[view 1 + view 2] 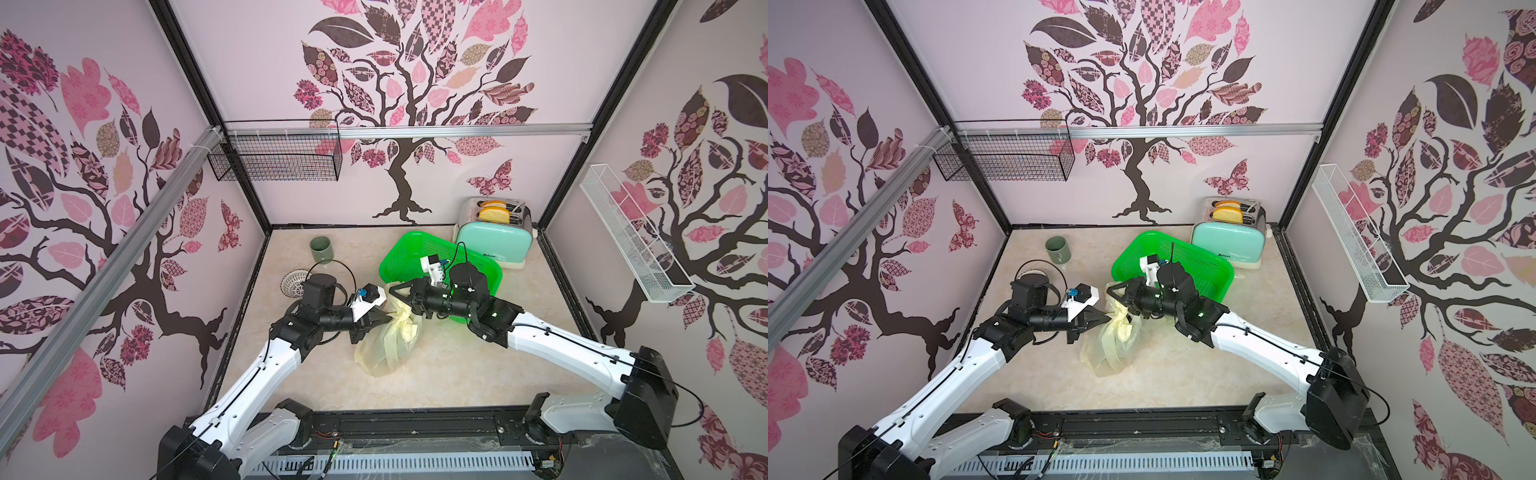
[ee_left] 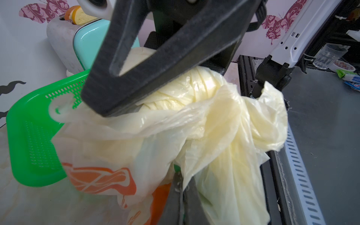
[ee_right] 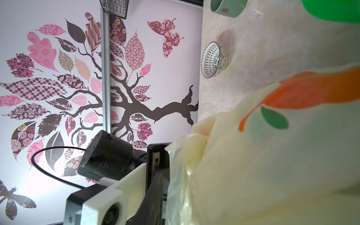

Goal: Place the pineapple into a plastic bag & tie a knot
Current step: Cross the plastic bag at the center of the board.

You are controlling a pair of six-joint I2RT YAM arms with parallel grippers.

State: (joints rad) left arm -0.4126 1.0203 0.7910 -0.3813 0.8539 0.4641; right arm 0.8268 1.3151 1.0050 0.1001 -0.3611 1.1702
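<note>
The pale-yellow plastic bag stands bulging mid-table, orange prints on its film. The pineapple is hidden. At the bag's top sits the knot of twisted film, with a strap loop sticking out sideways. My left gripper is shut on bag film just below the knot. My right gripper has its tip at the strap beside the knot. One finger shows there and film covers the other, and its jaws are part open.
A green perforated basket lies just behind the bag, under the right arm. A mint toaster with bread stands at the back right. A green mug and a patterned bowl sit at the back left. Wire racks hang on the walls.
</note>
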